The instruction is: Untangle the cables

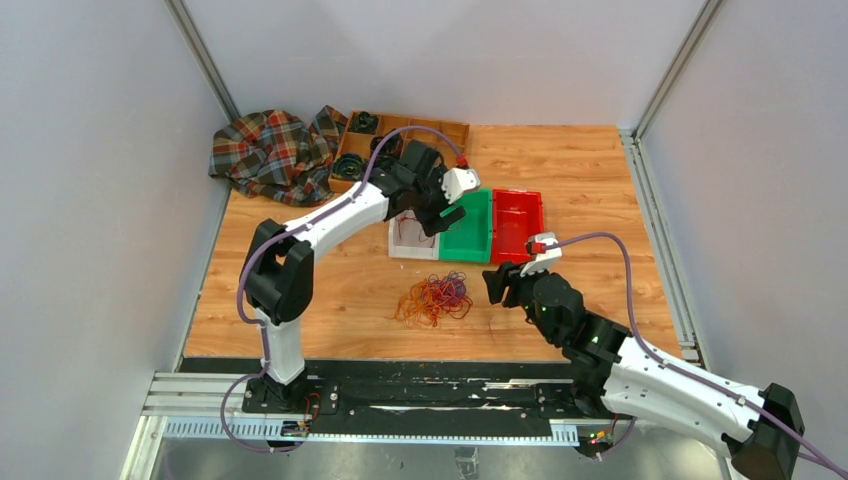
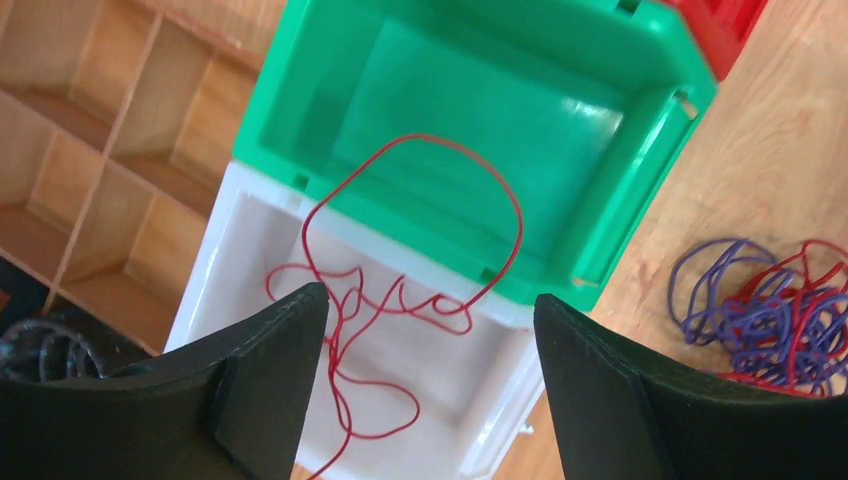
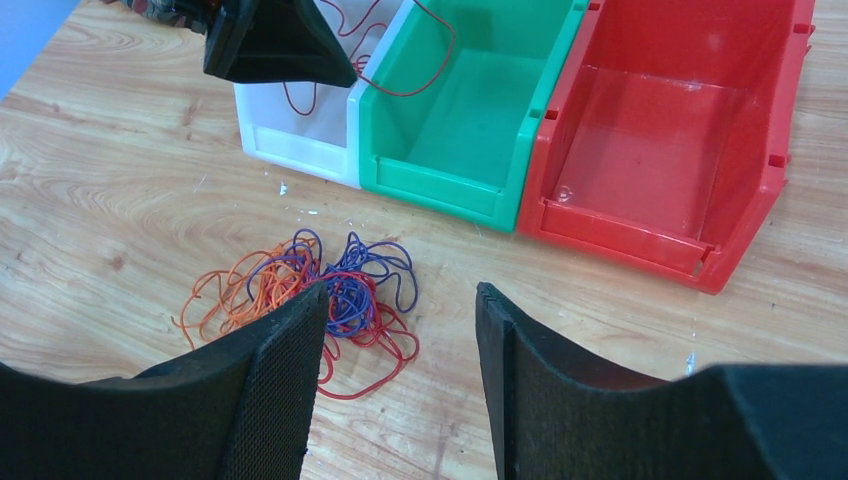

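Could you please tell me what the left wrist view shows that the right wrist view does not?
Only left wrist: the wooden tray with its divided compartments. Only right wrist: the red plastic bin interior and orange cable strands. Both: the green plastic bin, white plastic bin, thin red cable across them, and the purple-and-red cable tangle.

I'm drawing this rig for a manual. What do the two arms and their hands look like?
Both the left arm and right arm have white links with black joints. A lilac cable loops along each to a white wrist camera with a red part. The left hand and right hand each have two black wedge-shaped fingers.
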### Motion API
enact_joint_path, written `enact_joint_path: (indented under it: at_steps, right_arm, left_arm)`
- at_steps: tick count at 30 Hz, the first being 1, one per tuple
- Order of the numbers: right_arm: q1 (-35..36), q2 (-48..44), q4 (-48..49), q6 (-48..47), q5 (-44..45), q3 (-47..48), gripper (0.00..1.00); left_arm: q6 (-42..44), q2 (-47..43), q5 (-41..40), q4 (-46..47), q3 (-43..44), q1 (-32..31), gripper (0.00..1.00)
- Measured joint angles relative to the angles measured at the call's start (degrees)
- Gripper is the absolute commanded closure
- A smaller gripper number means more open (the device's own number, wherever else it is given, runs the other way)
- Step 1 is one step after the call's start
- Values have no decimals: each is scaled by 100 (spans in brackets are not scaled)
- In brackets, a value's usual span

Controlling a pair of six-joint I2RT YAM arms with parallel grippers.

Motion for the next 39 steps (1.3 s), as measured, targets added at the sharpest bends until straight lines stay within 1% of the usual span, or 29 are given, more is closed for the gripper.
enact_joint_path:
  at_steps: [5, 10, 17, 19, 20, 25, 27, 30, 33, 39]
  right_arm:
    - [0, -37, -70, 0, 7, 55, 44]
    - [0, -249, -208, 0, 59, 55, 44]
    - [0, -555, -382, 2, 166, 55, 44]
    - [0, -621, -417, 2, 181, 55, 45]
    - [0, -647, -439, 2, 186, 52, 45]
    - [0, -719, -518, 7, 219, 37, 46]
    - [0, -752, -551, 4, 225, 26, 46]
    - [0, -809, -592, 7, 243, -4, 46]
    - [-15, -828, -614, 7, 269, -22, 47]
    - [-72, -826, -610, 15, 278, -28, 47]
  left_arm:
    - [-286, 13, -111, 492, -4, -271, 18]
    - [-334, 232, -426, 920, 0, -483, 24]
    - [-251, 831, -903, 1075, 0, -726, 34]
    - [-205, 942, -1058, 1193, 0, -754, 40]
    - [-199, 988, -1167, 1259, 0, -767, 45]
    - [-144, 1113, -1635, 1576, 4, -804, 77]
    - [-133, 1123, -1799, 1663, 4, -804, 87]
    - [-103, 1117, -2015, 1788, 2, -804, 95]
    - [-101, 1019, -2144, 1875, -76, -804, 99]
    - [-238, 350, -2201, 1875, -317, -798, 99]
